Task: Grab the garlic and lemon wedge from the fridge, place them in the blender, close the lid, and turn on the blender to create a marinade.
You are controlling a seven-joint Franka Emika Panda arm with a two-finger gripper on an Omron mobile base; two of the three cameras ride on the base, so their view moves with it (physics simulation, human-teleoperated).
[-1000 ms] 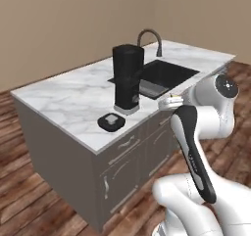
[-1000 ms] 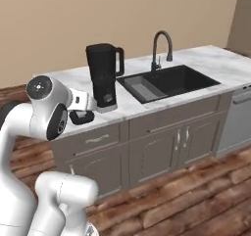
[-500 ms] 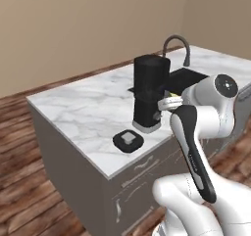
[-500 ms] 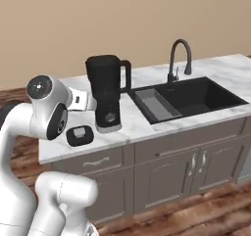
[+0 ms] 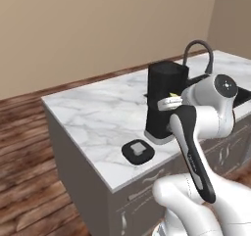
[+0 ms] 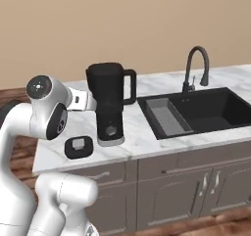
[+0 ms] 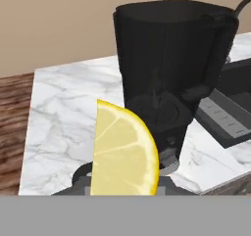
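Observation:
My gripper (image 5: 169, 102) is shut on the lemon wedge (image 7: 125, 152), a bright yellow piece that looms large in the hand view; a sliver of the lemon wedge (image 5: 172, 95) also shows at the hand. The gripper is held just in front of the black blender (image 5: 164, 100), near the upper half of its jar, level with the blender (image 6: 109, 103) and to its left in the right base view. The blender's top is open. The lid (image 5: 138, 150) lies flat on the counter beside the base; the lid (image 6: 78, 146) is not touched. The garlic and the fridge are out of view.
The blender stands on a white marble island counter (image 5: 93, 117) with grey drawers below. A black sink (image 6: 196, 112) with a dark curved faucet (image 6: 197, 68) sits to the blender's right. Wooden floor (image 5: 24, 156) surrounds the island.
The whole picture has shifted as the base drove along the island, so the blender and lid now sit nearer the hand. The gripper has kept its hold on the lemon wedge.

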